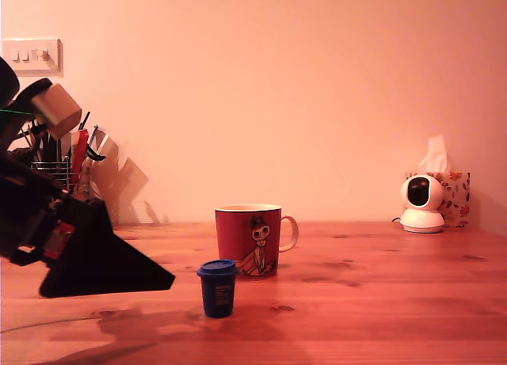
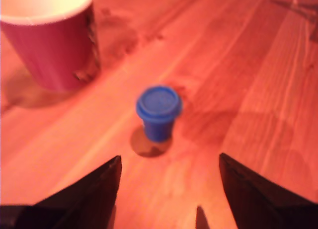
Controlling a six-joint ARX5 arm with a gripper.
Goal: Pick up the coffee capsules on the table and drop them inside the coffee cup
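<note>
A wooden table (image 1: 380,302) with reddish planks and dark knots fills the scene. In the exterior view, the black gripper (image 1: 162,283) comes in from that view's left, raised just above the tabletop with its pointed tip aimed at a small dark blue coffee capsule (image 1: 217,287). The capsule stands upright on the table, wider rim on top, a short way ahead of the tip and not touching it. Just beyond the capsule stands a red coffee mug (image 1: 248,240) with a pale handle and a printed cartoon figure.

The wrist view adds what the side view hides: the gripper's two dark fingers (image 2: 89,196) are spread wide apart, empty, with the capsule ahead of the gap between them. The mug's pale inside shows farther ahead and off to one side.

Only the exterior view shows a utensil rack (image 1: 67,163), a small white camera (image 1: 421,204) and a tissue box (image 1: 453,197) against the wall, far from the gripper.
</note>
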